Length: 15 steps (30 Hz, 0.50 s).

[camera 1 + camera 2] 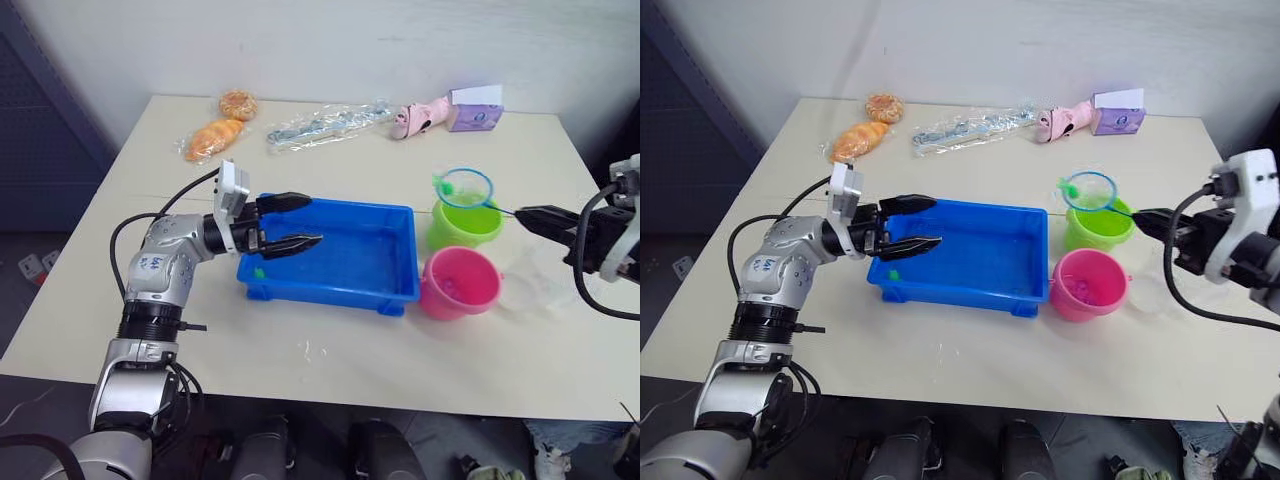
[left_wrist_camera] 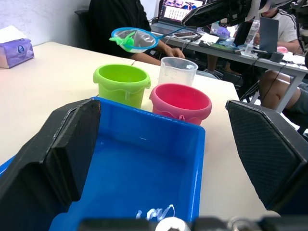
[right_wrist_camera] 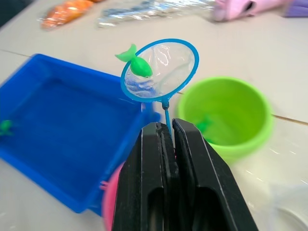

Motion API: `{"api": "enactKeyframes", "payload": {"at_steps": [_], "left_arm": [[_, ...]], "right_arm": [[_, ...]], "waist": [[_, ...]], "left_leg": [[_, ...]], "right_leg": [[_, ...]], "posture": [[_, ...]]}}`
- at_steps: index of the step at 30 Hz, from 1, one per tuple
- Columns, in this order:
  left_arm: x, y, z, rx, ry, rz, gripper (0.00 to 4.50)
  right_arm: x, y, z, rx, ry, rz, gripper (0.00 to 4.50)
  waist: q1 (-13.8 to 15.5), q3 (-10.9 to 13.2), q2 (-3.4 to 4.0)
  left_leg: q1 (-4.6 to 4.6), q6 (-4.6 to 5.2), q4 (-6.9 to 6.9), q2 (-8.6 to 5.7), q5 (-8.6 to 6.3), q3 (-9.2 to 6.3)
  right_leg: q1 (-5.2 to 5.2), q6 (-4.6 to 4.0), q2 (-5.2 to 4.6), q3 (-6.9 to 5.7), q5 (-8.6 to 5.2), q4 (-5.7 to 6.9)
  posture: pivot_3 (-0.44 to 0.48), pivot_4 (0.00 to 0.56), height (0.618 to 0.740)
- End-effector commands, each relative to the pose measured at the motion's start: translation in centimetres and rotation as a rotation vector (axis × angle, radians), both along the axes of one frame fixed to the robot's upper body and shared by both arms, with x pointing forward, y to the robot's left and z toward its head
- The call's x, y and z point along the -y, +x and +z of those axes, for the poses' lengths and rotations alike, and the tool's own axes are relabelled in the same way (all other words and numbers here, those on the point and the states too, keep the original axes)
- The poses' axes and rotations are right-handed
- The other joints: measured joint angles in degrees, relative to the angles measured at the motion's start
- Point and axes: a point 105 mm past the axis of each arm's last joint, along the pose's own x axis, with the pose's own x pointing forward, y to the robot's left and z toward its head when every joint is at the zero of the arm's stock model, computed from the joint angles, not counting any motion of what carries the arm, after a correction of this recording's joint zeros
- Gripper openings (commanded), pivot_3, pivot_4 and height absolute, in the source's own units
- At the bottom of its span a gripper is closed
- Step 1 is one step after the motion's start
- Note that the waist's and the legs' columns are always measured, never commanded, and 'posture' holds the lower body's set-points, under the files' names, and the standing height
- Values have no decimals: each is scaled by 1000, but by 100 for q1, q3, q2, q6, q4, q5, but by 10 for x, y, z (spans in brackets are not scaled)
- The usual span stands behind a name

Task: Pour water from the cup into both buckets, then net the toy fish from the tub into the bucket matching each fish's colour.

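The right gripper (image 3: 166, 132) pinches the thin handle of the net (image 3: 160, 70) between fingers pressed together, holding the blue hoop in the air above the far rim of the green bucket (image 1: 463, 222). The right wrist view shows what the head views barely resolve: a small green fish (image 3: 137, 64) lying on the net's fine mesh at the hoop's edge, its tail over the rim, another green fish (image 3: 205, 124) inside the green bucket, and a third (image 3: 6, 127) in the blue tub (image 1: 395, 288). The left wrist view brings out the clear cup (image 2: 177, 71), standing upright just behind the pink bucket (image 2: 180, 103), and people seated at a desk beyond the table. The left gripper (image 1: 288, 222) hovers over the tub's left end with its fingers spread wide. The two buckets stand one behind the other, just beside the tub's right end. At the table's far edge lie wrapped bread (image 1: 217, 127), a clear packet (image 1: 325, 124), a pink toy (image 1: 420, 117) and a purple box (image 1: 474, 115); its label is too small to read.
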Motion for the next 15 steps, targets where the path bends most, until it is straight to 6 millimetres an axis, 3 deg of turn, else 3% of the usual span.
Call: {"api": "enactKeyframes", "payload": {"at_steps": [1, 9, 15], "left_arm": [[5, -1, 11, 56, -10, -8, 4470], [5, -1, 8, 59, -9, 0, 4470], [5, -2, 6, 56, -4, -3, 4470]], "right_arm": [[21, 1, 11, 73, -64, -115, 0], [33, 9, -2, 90, -198, -187, 0], [42, 12, -14, 129, -456, -196, 0]], "waist": [[22, 0, 0], [42, 0, 0], [52, 0, 0]], "left_leg": [[0, 0, 0, 0, 0, 1], [0, 0, 0, 0, 0, 1], [0, -1, 0, 0, 1, 1]], "right_leg": [[0, 0, 0, 1, 0, 0], [0, 0, 1, 0, 0, -1], [1, 1, 4, -1, 0, -4]], "posture": [[0, 150, 740], [0, 150, 740], [0, 150, 740]]}}
